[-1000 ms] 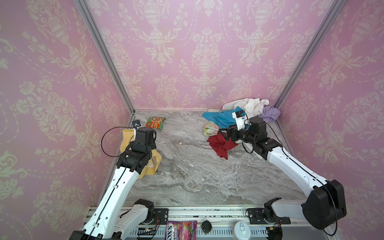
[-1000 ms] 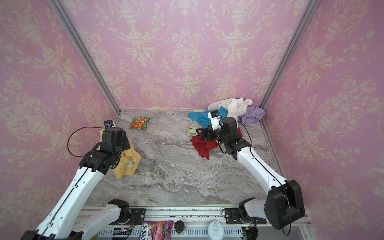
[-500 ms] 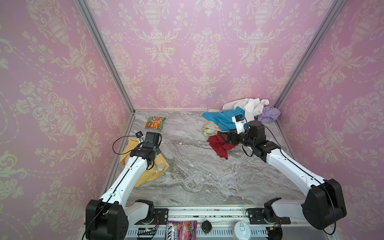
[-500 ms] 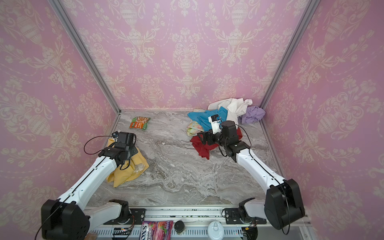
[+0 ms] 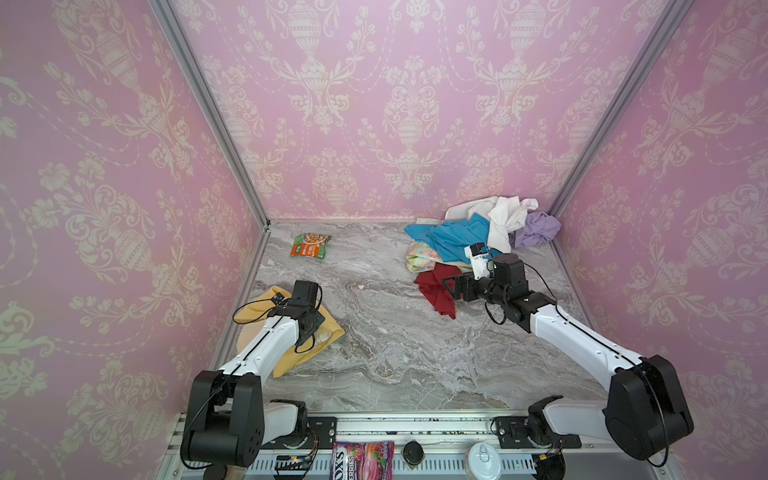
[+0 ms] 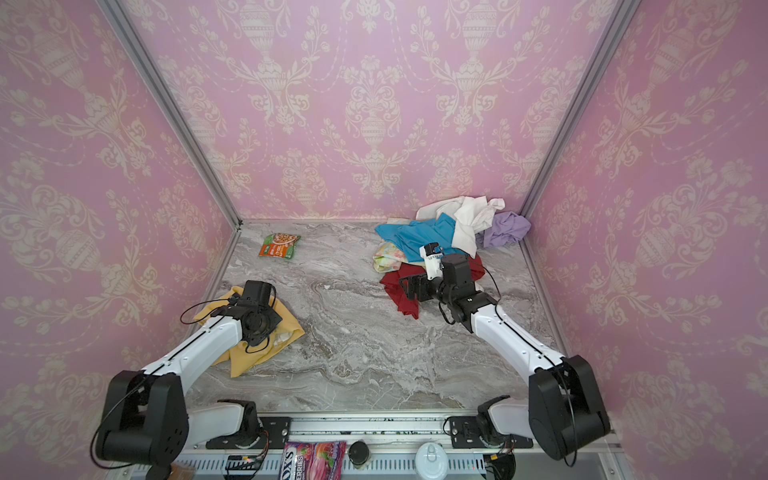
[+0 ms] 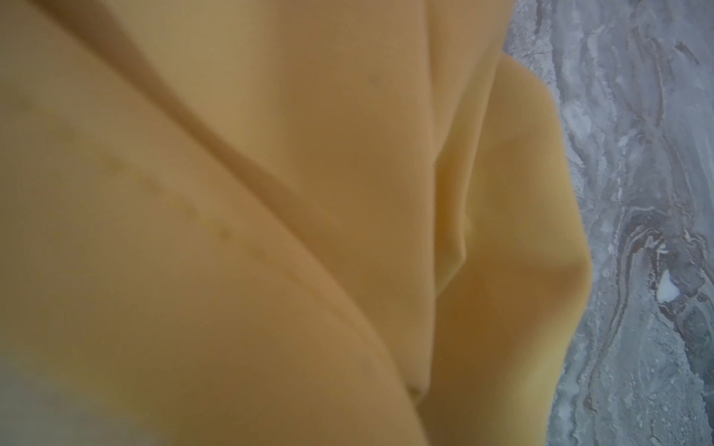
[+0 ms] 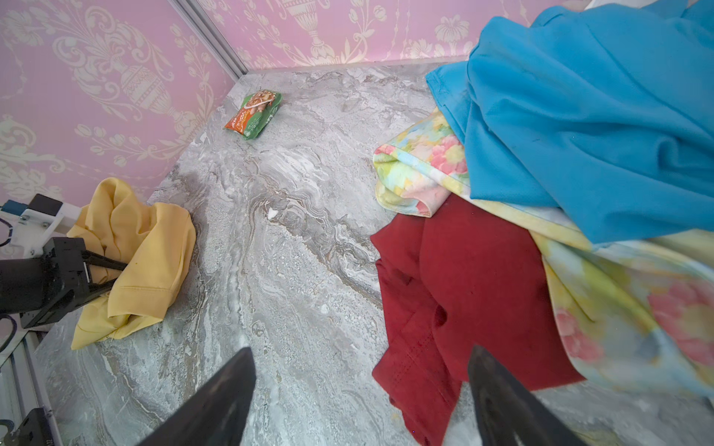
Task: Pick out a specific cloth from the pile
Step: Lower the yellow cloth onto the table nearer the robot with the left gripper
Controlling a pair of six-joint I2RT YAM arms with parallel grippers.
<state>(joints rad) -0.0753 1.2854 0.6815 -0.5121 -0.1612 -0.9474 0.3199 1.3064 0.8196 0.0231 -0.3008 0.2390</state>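
The left arm is now lying low over the table (image 5: 395,332), no longer in the raised pose of a second ago. The mustard cloth (image 5: 330,328) that was hanging beneath it is now resting crumpled on the marble by the left wall, well apart from the pile (image 5: 465,237). In the right wrist view the left gripper (image 8: 112,275) is reaching into this cloth (image 8: 154,262) with its fingers pressed together on a fold. In the left wrist view the yellow fabric (image 7: 270,193) is filling almost everything. The right gripper (image 5: 451,286) is hovering just over the near edge of the pile, a little nearer the table's middle than before. Its jaws are standing spread wide and pinching nothing, and the dark red cloth (image 8: 463,289) is lying beneath and between them. The blue cloth (image 8: 579,135) is draping over the floral cloth (image 8: 421,173), which is overlapping the red one. The white cloth (image 5: 505,216) and lavender cloth (image 5: 536,228) are sitting behind them in the far right corner. A snack packet (image 5: 309,245) is lying alone near the far left corner.
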